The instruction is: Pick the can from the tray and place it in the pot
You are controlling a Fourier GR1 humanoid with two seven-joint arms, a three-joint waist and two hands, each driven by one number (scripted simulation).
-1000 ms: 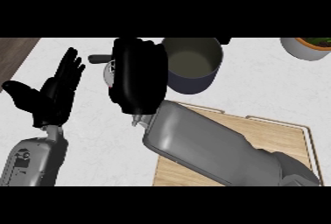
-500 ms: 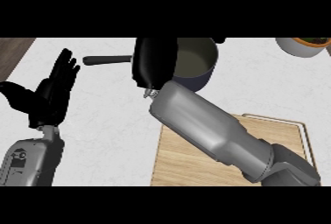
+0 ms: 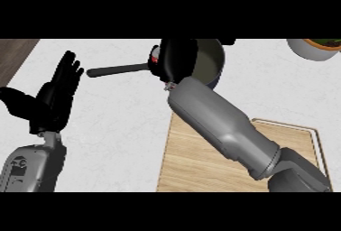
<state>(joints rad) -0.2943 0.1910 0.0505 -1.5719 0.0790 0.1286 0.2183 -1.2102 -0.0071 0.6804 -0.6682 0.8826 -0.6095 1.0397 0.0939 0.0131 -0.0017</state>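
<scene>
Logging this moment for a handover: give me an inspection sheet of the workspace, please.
Surface: white counter; wooden tray at lower right.
Job's things: can, only a red-and-white sliver showing inside the right hand; dark pot, long handle pointing left, beneath that hand.
Clutter: bowl at the upper right edge.
Hands: right hand curled round the can over the pot; left hand open, resting at left.
Cables: nothing seen.
Surroundings: dark wood strip at upper left.

Steep head view over counter (image 3: 126,126)
</scene>
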